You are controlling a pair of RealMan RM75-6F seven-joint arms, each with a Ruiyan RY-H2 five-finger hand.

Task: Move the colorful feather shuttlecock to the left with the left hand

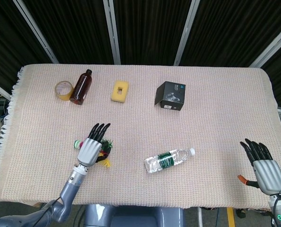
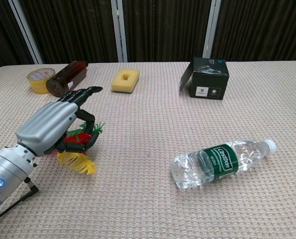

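Observation:
The colorful feather shuttlecock (image 1: 105, 162) lies on the woven cloth at the front left, its green-and-white base poking out at the left of my left hand (image 1: 89, 149). In the chest view my left hand (image 2: 50, 124) covers the shuttlecock (image 2: 77, 162). The thumb and a curled finger close around the red and green feathers, the other fingers stretch forward, and yellow feathers stick out below. My right hand (image 1: 264, 165) hovers at the front right corner with fingers spread and nothing in it.
A clear water bottle (image 1: 169, 160) lies to the right of the shuttlecock. Along the back stand a tape roll (image 1: 63, 90), a brown bottle (image 1: 81, 86), a yellow sponge (image 1: 120, 91) and a black box (image 1: 171, 95).

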